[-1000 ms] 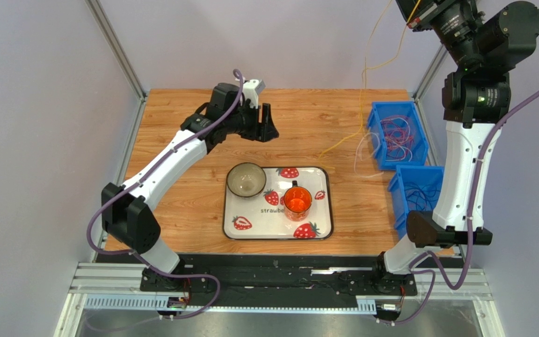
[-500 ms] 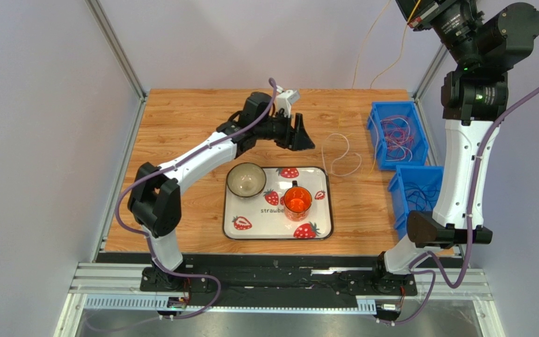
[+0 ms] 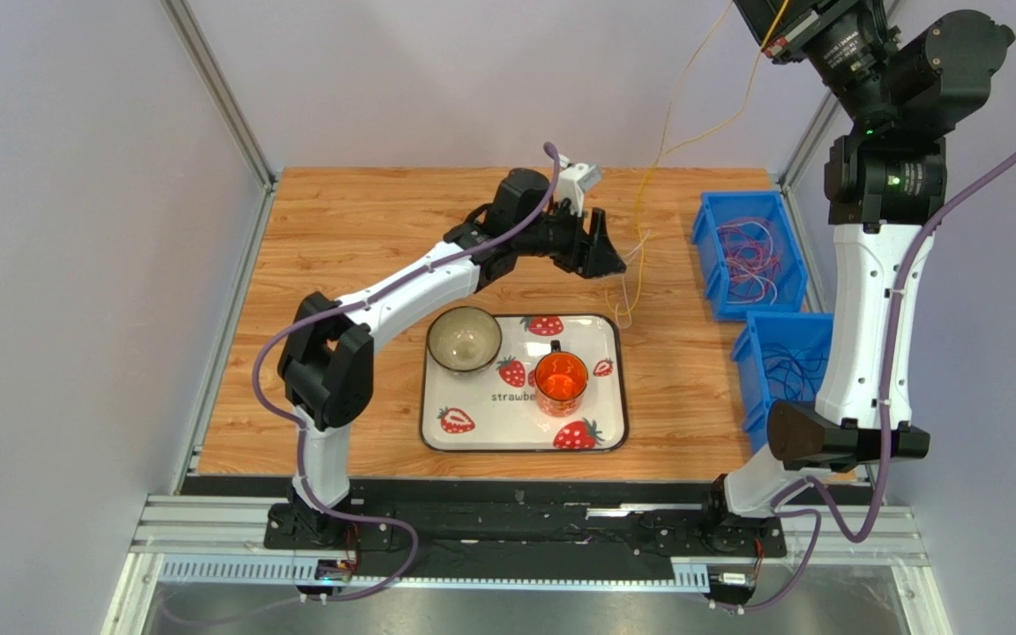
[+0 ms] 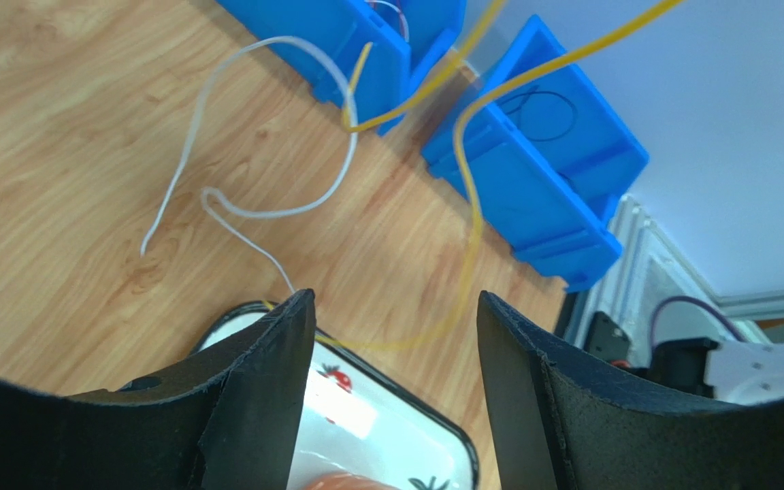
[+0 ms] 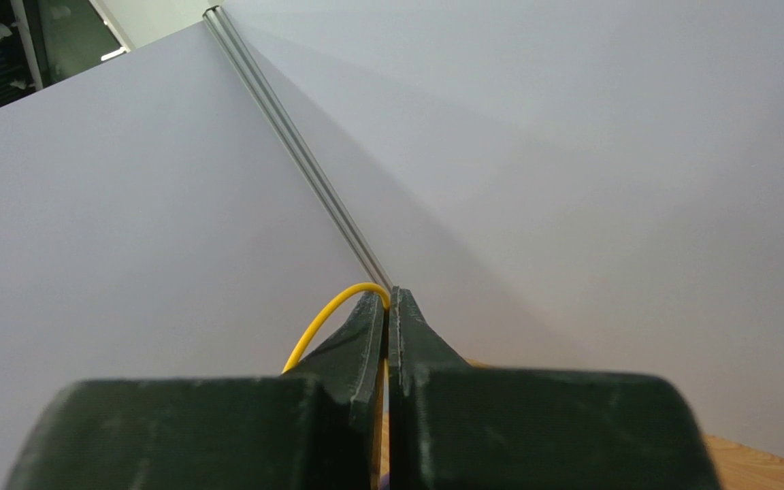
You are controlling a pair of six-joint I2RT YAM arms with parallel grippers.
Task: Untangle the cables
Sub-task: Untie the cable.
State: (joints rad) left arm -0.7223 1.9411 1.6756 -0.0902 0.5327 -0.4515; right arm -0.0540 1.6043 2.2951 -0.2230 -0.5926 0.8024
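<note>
My right gripper (image 5: pixel 387 296) is raised high at the top right and shut on a yellow cable (image 5: pixel 330 311). That yellow cable (image 3: pixel 661 139) hangs down in long strands to the table beside the tray's far right corner. My left gripper (image 3: pixel 613 252) hovers open right next to the hanging strands. In the left wrist view the yellow cable (image 4: pixel 468 194) runs down ahead of the open left gripper (image 4: pixel 396 306), with nothing between its fingers. A thin white cable (image 4: pixel 263 212) lies curled on the wood in front. More cables (image 3: pixel 747 257), reddish-pink and purple, fill the far blue bin.
Two blue bins (image 3: pixel 706 245) (image 3: pixel 743 357) stand along the right edge; the nearer holds dark cables. A strawberry-print tray (image 3: pixel 429 397) in the middle carries a grey bowl (image 3: pixel 463 339) and an orange cup (image 3: pixel 560 377). Frame posts stand at the back corners.
My left arm has swept right along the back of the table to the hanging yellow cable. The cable strands have swung left. The right gripper has stayed shut up high.
</note>
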